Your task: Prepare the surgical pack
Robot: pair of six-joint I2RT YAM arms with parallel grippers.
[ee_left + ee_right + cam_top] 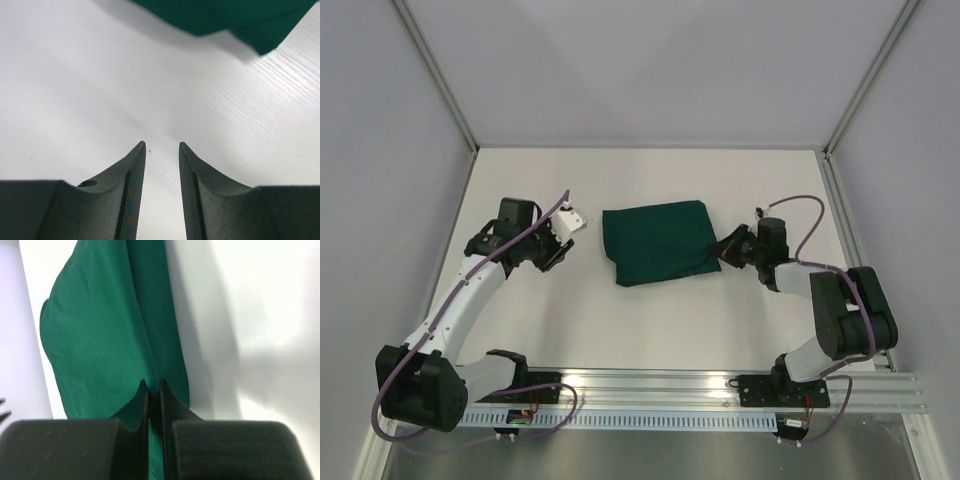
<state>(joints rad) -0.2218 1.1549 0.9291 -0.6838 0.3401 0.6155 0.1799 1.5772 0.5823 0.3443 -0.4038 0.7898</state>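
The surgical pack (658, 241) is a dark green cloth folded into a rectangular bundle in the middle of the white table. No steel tray, instruments or gauze show. My right gripper (716, 249) is at the bundle's right edge, shut on a fold of the green cloth (107, 335); the cloth runs between its fingertips (143, 390). My left gripper (558, 256) is to the left of the bundle, open and empty over bare table. In the left wrist view the cloth's edge (235, 17) lies ahead, apart from the gripper (161, 146).
White enclosure walls stand at the back and both sides. An aluminium rail (720, 385) runs along the near edge by the arm bases. The table (650, 320) is white.
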